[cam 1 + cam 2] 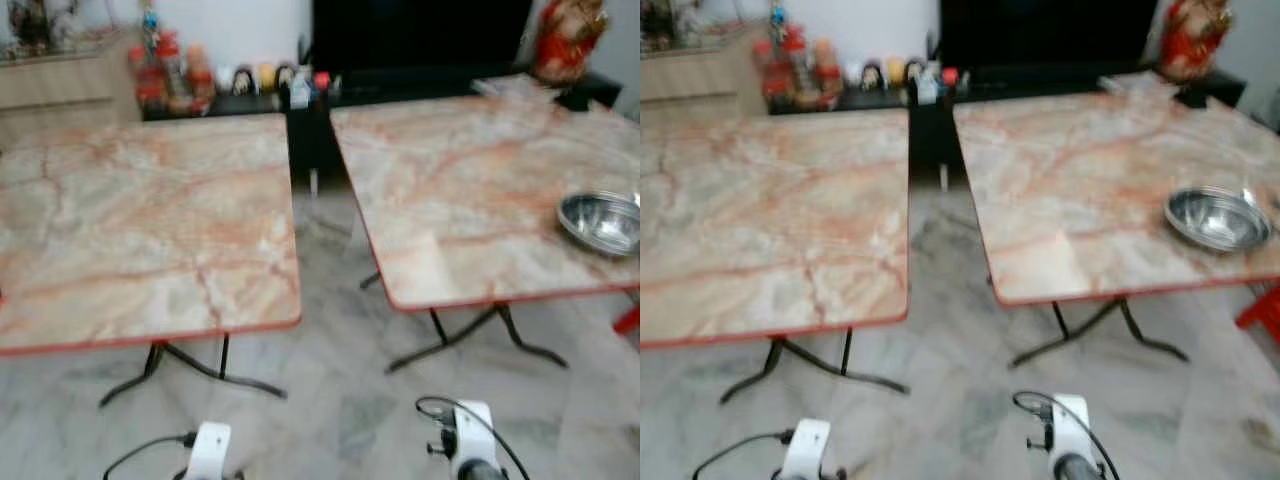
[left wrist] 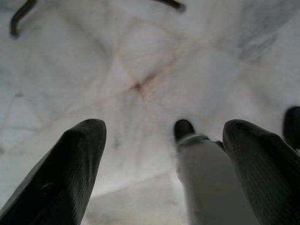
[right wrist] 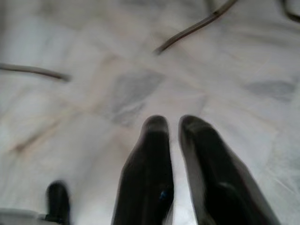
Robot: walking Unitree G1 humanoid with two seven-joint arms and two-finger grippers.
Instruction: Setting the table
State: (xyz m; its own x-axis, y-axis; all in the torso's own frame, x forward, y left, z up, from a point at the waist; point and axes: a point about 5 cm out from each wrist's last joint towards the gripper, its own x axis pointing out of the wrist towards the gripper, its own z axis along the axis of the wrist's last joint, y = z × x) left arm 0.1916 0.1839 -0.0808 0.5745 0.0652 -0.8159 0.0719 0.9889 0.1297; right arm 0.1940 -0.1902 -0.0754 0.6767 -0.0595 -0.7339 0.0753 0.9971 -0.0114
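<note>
The shiny bowl (image 1: 600,222) sits far right on the right counter (image 1: 470,190), nearer the empty, almost shut right claw (image 3: 173,129) than the wide-open, empty left claw (image 2: 164,136).

Shiny metal bowl (image 1: 600,222); glossy marble-look tabletops (image 1: 150,230) with red edging; polished marble-tile floor (image 1: 330,400); matt black fingers (image 2: 70,173).

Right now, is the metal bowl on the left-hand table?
No, the metal bowl sits on the right-hand table, near its right edge.
</note>
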